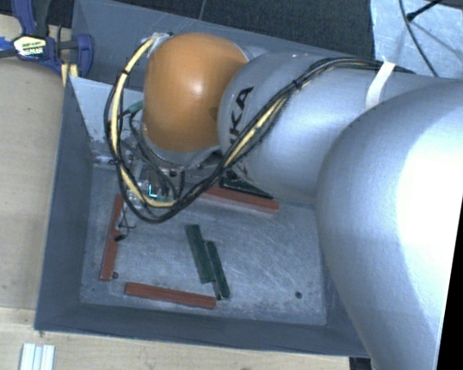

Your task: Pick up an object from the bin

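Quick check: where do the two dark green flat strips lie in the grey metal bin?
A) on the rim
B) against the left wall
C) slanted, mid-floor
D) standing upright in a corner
C: the dark green strips lie side by side, slanted, on the middle of the bin's floor, apart from the reddish-brown strip by the left wall.

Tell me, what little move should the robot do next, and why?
Probably ease down a little. The gripper hangs at the left side of the bin, over the top end of a red-brown stick lying along the left wall, and nothing looks lifted yet. The dark green sticks lie farther off, toward the middle.
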You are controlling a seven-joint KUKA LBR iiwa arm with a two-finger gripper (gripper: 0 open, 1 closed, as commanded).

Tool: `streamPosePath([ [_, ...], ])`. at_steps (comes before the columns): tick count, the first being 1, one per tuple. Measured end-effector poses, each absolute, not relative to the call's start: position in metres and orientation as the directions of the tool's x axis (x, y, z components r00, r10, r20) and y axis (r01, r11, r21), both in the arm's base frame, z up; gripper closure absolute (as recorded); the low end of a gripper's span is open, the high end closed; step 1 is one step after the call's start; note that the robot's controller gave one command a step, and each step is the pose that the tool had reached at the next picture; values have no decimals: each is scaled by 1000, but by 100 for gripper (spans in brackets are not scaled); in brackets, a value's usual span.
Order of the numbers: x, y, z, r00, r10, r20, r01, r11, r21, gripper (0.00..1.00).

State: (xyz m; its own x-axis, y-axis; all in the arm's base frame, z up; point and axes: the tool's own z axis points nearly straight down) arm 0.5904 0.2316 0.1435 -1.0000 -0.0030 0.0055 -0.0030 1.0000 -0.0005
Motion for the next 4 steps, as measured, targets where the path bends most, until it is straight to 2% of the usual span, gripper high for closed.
streamPosePath([
  [1, 609, 183, 68, -967, -254, 3, -254, 967, -1, 0],
  [2, 611, 185, 71, -967, -255, -2, -255, 967, 1, 100],
  [3, 582, 98, 91, -996, -90, -1, -90, 996, -3, 100],
  [4, 582, 101, 90, -996, -93, -1, -93, 996, 0, 0],
])
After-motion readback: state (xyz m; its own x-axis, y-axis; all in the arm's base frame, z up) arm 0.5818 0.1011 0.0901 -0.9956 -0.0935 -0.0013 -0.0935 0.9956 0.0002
